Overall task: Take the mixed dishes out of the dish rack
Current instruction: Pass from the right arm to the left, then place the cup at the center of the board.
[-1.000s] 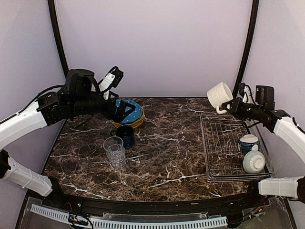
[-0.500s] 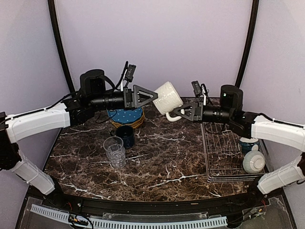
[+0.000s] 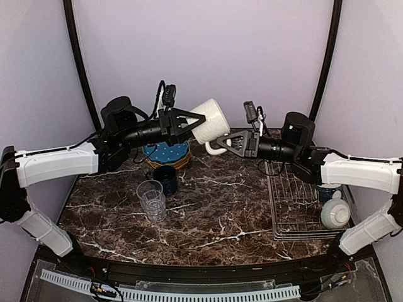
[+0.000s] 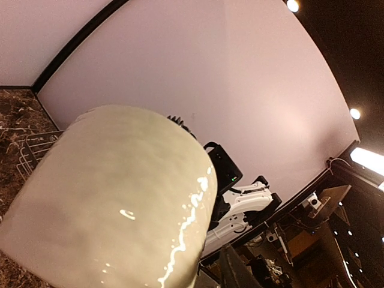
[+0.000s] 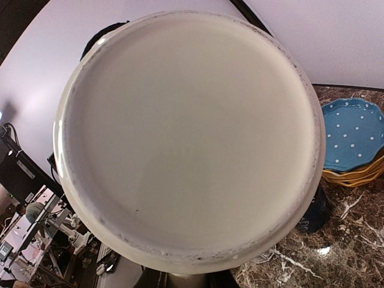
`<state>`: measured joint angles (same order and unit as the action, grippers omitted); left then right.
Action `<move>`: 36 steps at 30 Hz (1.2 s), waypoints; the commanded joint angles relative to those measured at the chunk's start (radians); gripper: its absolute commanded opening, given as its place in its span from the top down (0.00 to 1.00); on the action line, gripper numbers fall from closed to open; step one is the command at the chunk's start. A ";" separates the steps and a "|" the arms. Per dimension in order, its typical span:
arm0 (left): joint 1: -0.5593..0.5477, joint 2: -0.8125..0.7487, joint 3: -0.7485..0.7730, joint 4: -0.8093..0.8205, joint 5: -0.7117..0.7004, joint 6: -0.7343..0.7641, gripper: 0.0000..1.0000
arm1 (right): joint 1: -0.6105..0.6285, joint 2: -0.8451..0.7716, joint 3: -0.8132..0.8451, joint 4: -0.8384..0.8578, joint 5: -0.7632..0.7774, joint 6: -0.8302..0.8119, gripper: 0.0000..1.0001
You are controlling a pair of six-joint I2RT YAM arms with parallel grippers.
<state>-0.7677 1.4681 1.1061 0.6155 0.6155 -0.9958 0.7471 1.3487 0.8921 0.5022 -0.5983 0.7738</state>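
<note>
Mug point(image 3: 209, 121) hangs in the air over the far side of the bench point(image 3: 220, 207). My right hand point(image 3: 223, 147) is clenched on its handle point(image 3: 215, 150). Whether my left hand point(image 3: 196, 124) grips the body I cannot tell. Glazed ceramic, I judge: stiff, slick, breakable, so grip across the wall.

The overhead camera is looking down over the whole bench point(image 3: 239, 214) from above its near edge; my two wrist cameras are facing each other, both crowding the cream mug point(image 3: 210, 120).
</note>
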 commanded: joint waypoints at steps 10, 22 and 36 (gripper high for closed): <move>0.003 -0.091 -0.015 -0.011 -0.071 0.047 0.99 | 0.029 -0.031 0.016 0.149 0.028 -0.024 0.63; 0.210 -0.218 0.310 -0.991 -0.224 0.502 0.99 | 0.015 -0.237 0.001 -0.391 0.375 -0.240 0.01; 0.495 -0.004 0.372 -1.570 -0.479 0.802 0.99 | -0.002 -0.364 0.031 -0.585 0.543 -0.363 0.01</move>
<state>-0.2710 1.4036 1.5269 -0.8986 0.1356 -0.2848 0.7525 0.9909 0.8917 -0.0238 -0.1028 0.4568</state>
